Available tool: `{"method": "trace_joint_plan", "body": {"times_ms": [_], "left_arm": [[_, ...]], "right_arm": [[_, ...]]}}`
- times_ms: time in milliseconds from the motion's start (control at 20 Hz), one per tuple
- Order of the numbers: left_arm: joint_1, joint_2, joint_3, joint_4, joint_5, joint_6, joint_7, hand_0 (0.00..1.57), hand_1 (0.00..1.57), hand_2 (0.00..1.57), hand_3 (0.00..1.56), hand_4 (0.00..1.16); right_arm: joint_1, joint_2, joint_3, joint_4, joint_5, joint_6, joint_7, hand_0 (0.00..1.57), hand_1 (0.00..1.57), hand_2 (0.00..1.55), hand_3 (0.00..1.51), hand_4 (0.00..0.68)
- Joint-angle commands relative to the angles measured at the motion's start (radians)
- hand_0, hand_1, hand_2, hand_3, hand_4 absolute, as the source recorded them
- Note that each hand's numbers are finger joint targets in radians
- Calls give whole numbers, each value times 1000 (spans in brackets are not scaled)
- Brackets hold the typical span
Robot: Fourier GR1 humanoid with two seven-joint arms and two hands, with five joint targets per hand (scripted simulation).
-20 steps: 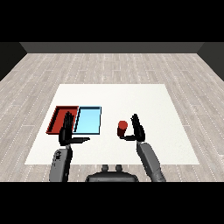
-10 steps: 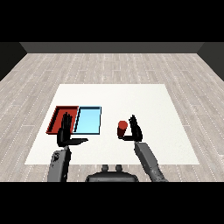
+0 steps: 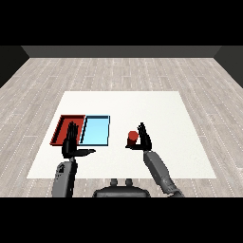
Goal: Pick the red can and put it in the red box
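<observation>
Since the earlier frame: right hand (image 3: 144,138) has closed in on the red can (image 3: 133,137) from the right. A second ago there was a visible gap between palm and can; now it looks touching or just beside, can't tell which. Left hand (image 3: 72,144) and both trays unchanged.

Head view:
- Red can stands upright on the white tabletop (image 3: 156,109), right of the light blue tray (image 3: 95,130), well apart from the red tray (image 3: 64,129). Not lifted.
- Right hand: fingers upright and mostly straight, thumb reaching to the near left below the can. Not wrapped round it yet, so open, no grasp.
- Left hand: flat, fingers straight up, thumb out to the right, holding nothing. It hangs over the near edge of the red tray, between it and the blue one.
- Red tray is the far-left one, blue just beside it on the right; nothing visible in either.

Progress, my read: early. Approach about done; grasp, lift, carry left across the blue tray and release in the red tray all remain.

Can: small, short red cylinder, plain, flat top slightly lighter, right side partly hidden by the hand. No label I can make out.
</observation>
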Motion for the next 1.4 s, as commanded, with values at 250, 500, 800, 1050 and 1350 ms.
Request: {"method": "trace_joint_plan", "body": {"times_ms": [250,500,800,1050,1350], "left_arm": [[-29,-6,-4,-6,-11,30,34,0,0,0,0,0],[9,-22,-24,34,-35,23,-47,0,0,0,0,0],[-29,0,16,53,16,-8,-37,0,0,0,0,0],[23,10,17,21,10,-20,-38,0,0,0,0,0],[54,-25,-23,-55,-10,19,8,0,0,0,0,0]], "right_arm": [[-13,0,66,5,-33,-66,-32,0,0,0,0,0],[-73,0,-14,51,8,-31,26,0,0,0,0,0],[-84,0,21,109,-47,-23,-41,0,0,0,0,0],[-124,0,87,151,-90,-91,-33,0,0,0,0,0],[-182,0,93,303,-121,-16,-119,0,0,0,0,0]]}}
